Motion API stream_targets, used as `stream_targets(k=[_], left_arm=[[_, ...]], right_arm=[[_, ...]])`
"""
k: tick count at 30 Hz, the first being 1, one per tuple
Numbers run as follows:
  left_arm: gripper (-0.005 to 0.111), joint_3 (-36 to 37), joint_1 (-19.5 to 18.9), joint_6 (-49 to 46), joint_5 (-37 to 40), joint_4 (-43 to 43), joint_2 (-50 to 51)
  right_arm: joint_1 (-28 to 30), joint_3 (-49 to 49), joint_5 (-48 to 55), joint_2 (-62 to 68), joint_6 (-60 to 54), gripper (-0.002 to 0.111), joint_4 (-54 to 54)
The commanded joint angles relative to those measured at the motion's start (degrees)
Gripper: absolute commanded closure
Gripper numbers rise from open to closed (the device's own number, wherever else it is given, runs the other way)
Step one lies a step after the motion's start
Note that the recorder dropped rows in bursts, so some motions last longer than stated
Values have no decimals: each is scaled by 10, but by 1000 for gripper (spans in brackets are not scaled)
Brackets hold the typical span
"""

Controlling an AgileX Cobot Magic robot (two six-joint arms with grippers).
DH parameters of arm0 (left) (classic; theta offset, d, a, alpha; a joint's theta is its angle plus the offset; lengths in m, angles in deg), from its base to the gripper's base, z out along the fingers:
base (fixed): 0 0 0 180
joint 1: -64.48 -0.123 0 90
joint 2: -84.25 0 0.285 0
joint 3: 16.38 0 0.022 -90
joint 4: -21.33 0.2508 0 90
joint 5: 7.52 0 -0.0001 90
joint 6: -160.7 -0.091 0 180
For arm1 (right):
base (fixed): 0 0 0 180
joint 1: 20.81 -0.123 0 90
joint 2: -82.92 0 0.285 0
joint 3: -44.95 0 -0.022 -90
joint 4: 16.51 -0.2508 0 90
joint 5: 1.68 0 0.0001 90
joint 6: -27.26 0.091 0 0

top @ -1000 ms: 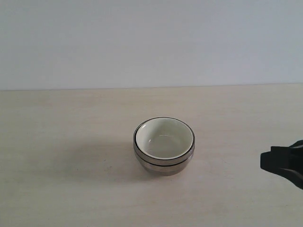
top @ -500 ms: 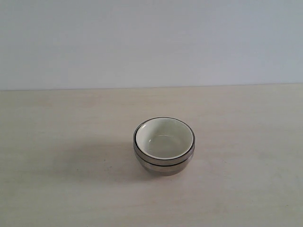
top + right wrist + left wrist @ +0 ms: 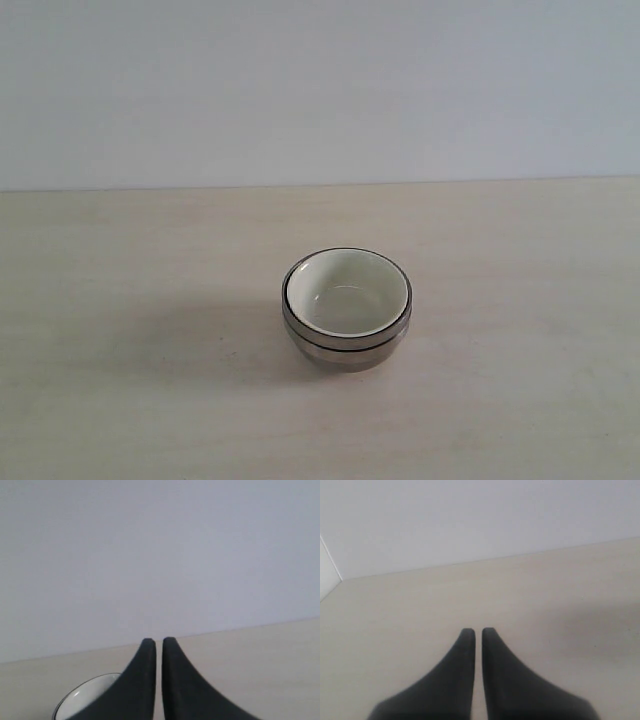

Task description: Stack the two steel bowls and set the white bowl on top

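On the pale, faintly grained tabletop point(image 3: 120, 260), before a plain grey-white wall point(image 3: 320, 90), the two steel bowls point(image 3: 346, 345) sit nested mid-surface, shiny and round-sided, with the glossy cream white bowl point(image 3: 347, 292) seated inside the upper one. The left hand point(image 3: 478, 631) and right hand point(image 3: 159, 641), matte black and tapered, are each closed together on nothing.
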Motion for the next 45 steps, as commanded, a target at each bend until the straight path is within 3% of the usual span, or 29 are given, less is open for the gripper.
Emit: stream_targets(k=[1, 15, 27, 39, 45], left_arm=[[103, 2, -2, 6, -5, -5, -2], [103, 2, -2, 6, -5, -5, -2], [103, 2, -2, 6, -5, -5, -2], [103, 2, -2, 6, -5, -5, -2], [103, 2, -2, 6, -5, -5, -2]], right_arm=[[20, 3, -1, -6, -10, 107, 4], [20, 3, 15, -6, -12, 107, 12], [20, 3, 130, -6, 272, 107, 368], [20, 3, 237, -6, 293, 107, 413], [20, 3, 241, -6, 293, 107, 414]])
